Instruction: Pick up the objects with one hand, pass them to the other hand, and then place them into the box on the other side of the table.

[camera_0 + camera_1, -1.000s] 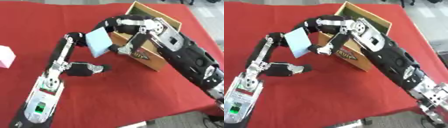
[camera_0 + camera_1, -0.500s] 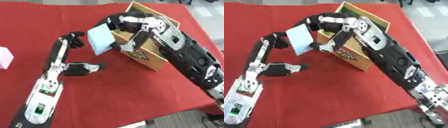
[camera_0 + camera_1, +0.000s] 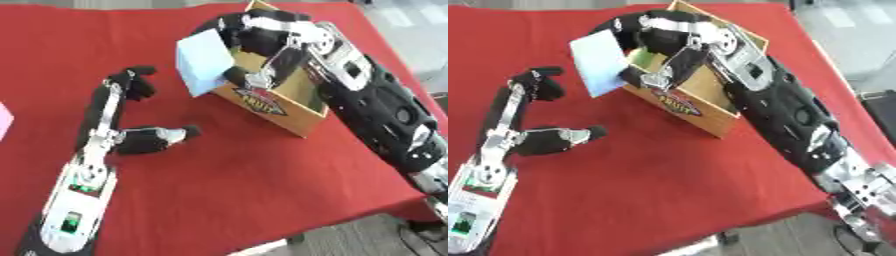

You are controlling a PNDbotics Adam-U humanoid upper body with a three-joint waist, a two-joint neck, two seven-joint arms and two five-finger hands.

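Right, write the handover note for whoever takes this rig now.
Right hand: shut on the light blue block, holding it tilted in the air at the near-left corner of the cardboard box, not yet over the opening.
Left hand: holds nothing, fingers curled, well apart from the block, above the red tablecloth.
Done: the block is in the right hand alone, so the pass looks finished.
Left: carry the block over the box and let it go inside. A pink object sits at the table's left edge, probably next to be picked up.
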